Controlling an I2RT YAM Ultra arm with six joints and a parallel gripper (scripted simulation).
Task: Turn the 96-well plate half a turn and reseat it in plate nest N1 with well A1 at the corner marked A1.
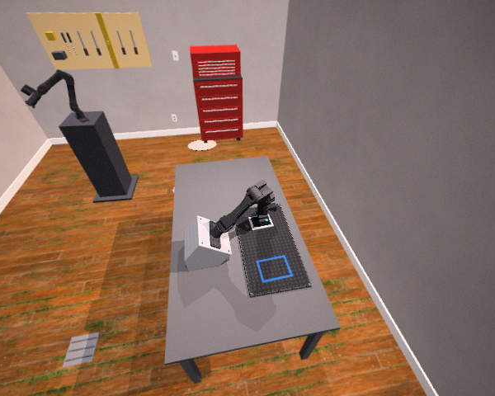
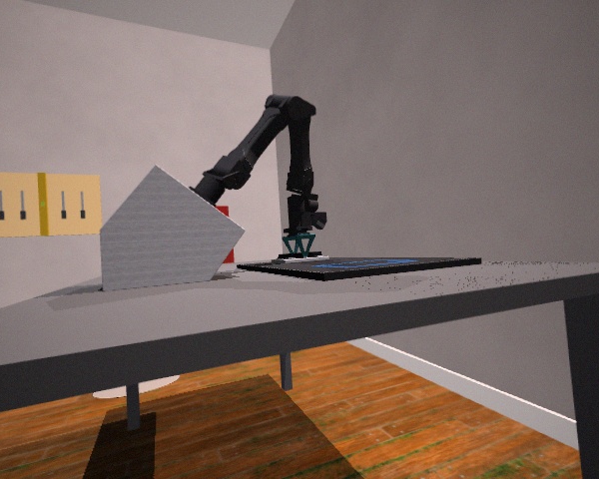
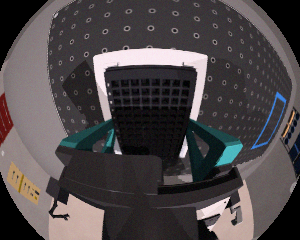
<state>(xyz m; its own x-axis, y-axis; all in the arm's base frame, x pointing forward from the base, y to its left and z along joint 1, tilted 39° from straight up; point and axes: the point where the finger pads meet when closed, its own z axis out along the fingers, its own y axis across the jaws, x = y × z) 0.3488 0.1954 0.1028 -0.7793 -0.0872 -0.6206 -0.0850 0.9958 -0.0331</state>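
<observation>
Gripping plate [image 3: 150, 103] (over nest [image 3: 200, 67]) with gripper [image 3: 150, 147]

Matt grey table [image 1: 222, 298]; perforated black deck [image 1: 277, 247]; wood-plank floor [image 1: 68, 264].

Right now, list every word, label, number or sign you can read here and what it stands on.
None is legible.
White nest around the dark 96-well plate: no readable A1 mark.
Blue taped outline on the black perforated deck: no visible label.
Small yellow patch in the wrist view: marks too blurred.
</observation>
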